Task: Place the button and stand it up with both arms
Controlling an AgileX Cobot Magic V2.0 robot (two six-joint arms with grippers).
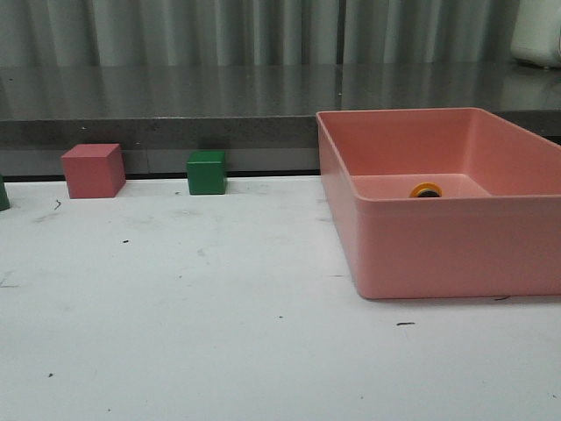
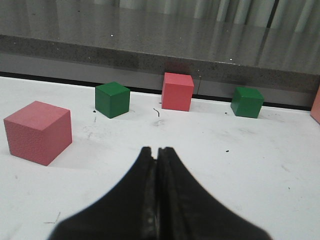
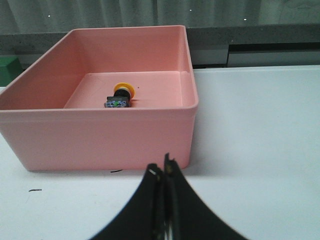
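The button [image 3: 119, 96] lies on its side on the floor of the pink bin [image 3: 100, 132], yellow cap away from the right wrist camera, black body and bluish-green end toward it. In the front view its yellow cap [image 1: 426, 189] and a bit of its black body show over the bin's front wall [image 1: 456, 246]. My right gripper [image 3: 162, 167] is shut and empty, well above the white table just outside the bin's near wall. My left gripper [image 2: 156, 150] is shut and empty over the table, well short of the cubes. Neither arm shows in the front view.
A pink cube [image 1: 92, 170] and a green cube [image 1: 207, 172] stand at the back of the table by the dark ledge. The left wrist view shows two pink cubes [image 2: 38, 131] [image 2: 177, 91] and two green cubes [image 2: 112, 99] [image 2: 246, 101].
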